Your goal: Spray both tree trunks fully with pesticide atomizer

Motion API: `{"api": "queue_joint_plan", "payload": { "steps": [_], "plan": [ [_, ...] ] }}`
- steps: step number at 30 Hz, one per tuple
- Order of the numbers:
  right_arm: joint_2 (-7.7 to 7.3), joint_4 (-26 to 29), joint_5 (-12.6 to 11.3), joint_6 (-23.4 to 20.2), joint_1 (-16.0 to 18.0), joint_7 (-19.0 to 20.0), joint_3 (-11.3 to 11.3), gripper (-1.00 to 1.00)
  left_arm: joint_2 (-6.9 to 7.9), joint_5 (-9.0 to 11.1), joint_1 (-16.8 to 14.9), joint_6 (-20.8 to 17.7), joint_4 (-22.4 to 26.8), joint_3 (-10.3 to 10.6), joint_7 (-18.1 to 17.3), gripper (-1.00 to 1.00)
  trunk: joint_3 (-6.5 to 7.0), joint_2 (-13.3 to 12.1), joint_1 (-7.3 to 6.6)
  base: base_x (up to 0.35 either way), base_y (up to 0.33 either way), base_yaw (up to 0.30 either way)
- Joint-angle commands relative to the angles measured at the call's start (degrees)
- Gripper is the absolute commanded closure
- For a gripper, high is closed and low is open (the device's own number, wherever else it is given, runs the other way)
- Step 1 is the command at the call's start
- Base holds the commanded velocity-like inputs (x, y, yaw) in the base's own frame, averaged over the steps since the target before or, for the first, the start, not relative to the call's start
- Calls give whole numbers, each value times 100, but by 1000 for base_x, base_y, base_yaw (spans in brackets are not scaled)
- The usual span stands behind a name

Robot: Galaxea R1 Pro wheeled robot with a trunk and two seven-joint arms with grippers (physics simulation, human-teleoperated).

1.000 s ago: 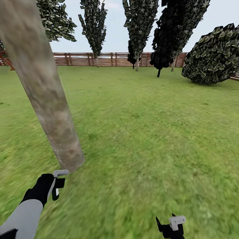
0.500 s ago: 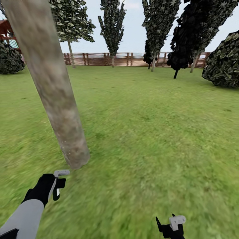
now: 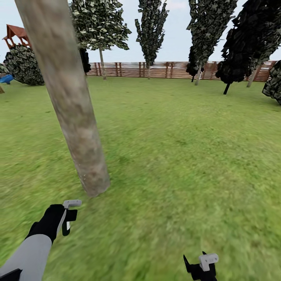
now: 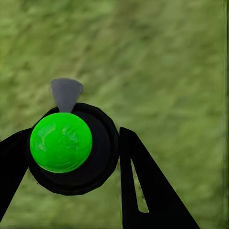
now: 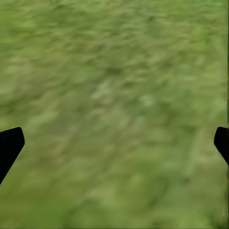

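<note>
A thick, mottled beige-grey tree trunk (image 3: pixel 74 113) rises from the grass (image 3: pixel 175 156) at the left of the head view, its base just ahead of my left gripper (image 3: pixel 67 218). That gripper is shut on the pesticide atomizer (image 3: pixel 72 203), whose grey nozzle points towards the trunk. In the left wrist view the atomizer (image 4: pixel 62 143) is a black round body with a bright green ball and a grey nozzle, held between the black fingers (image 4: pixel 143 191). My right gripper (image 3: pixel 201 265) hangs open low at the right, over bare grass (image 5: pixel 117 95). A further tree (image 3: pixel 100 27) with a thin pale trunk stands near the fence.
A brown slatted fence (image 3: pixel 164 70) closes the far side of the lawn. Near-black conifers (image 3: pixel 249 43) stand at the back right. A dark bush (image 3: pixel 25 64), a red-roofed structure (image 3: pixel 15 31) and a blue object (image 3: pixel 6 79) lie at the far left.
The head view has swung to the left, so the trunk, fence and trees sit further right in the picture. Both arms keep their places, and the left gripper still holds the atomizer.
</note>
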State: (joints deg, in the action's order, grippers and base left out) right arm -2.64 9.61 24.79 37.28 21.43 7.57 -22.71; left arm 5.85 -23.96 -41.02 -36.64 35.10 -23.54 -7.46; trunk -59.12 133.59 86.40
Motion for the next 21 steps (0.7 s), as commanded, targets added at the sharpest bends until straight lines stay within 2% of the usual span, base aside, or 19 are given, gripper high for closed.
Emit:
{"api": "queue_joint_plan", "payload": {
  "steps": [1, 14, 21],
  "plan": [
    [1, -3, 8, 16, 2, 51, -50, -100, -5, -59, -4, -21, 11, -28, -54, 100, -5, 2, 0, 111, -267, 42],
    [1, -3, 8, 16, 2, 51, -50, -100, -5, -59, -5, -20, 14, -28, -54, 100, -5, 2, 0, 97, -267, 5],
    [1, -3, 8, 16, 3, 51, -50, -100, -5, -58, -6, -25, 14, -28, -54, 100, -5, 2, 0, 4, -271, 231]
  ]
}}
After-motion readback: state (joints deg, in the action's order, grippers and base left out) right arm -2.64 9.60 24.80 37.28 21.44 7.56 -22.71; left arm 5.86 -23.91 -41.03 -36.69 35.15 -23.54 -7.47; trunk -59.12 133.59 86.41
